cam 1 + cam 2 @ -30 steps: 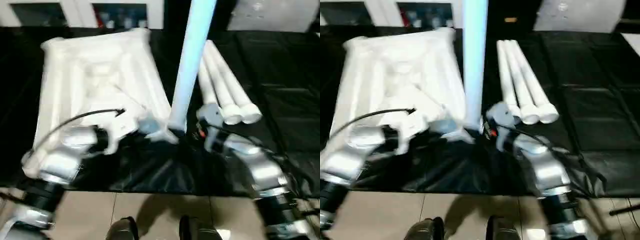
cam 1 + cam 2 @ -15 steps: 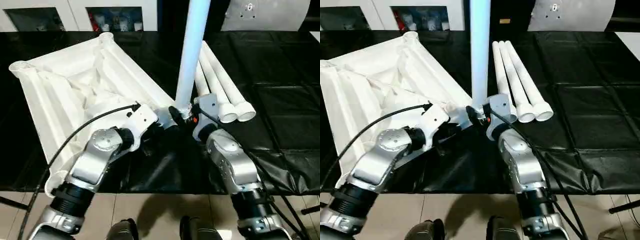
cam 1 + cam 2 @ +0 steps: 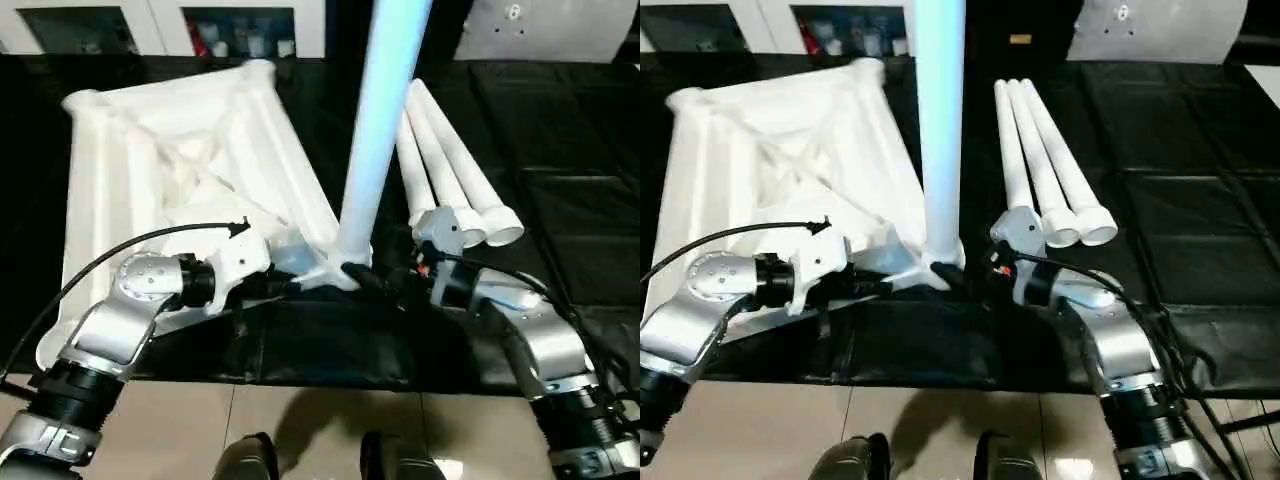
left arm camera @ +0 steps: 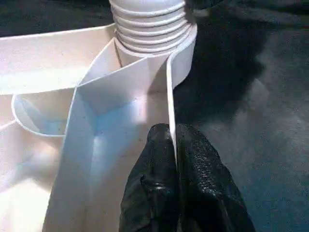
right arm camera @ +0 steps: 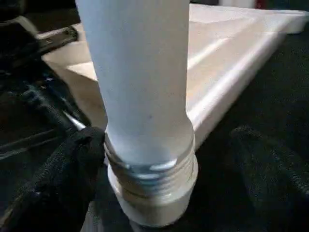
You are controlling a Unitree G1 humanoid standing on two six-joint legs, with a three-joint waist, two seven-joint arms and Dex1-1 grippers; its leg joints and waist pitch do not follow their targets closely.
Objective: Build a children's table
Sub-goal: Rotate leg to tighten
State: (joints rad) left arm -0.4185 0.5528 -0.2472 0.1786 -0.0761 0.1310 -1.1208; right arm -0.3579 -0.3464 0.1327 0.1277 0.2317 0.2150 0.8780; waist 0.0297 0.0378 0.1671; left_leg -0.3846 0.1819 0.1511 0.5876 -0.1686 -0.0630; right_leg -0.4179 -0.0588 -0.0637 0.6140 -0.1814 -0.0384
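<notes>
Left tool (image 4: 173,145) pinches the tabletop rim (image 4: 170,92); right tool (image 5: 169,159), spread wide and empty, should regrip the upright leg (image 5: 140,72) squarely to screw it home.

A black sheet covers the counter (image 3: 1200,200). On it lies the white table top (image 3: 770,160), ribbed underside up, and just beside it to the right three white legs (image 3: 1045,170) lie side by side, touching.
</notes>
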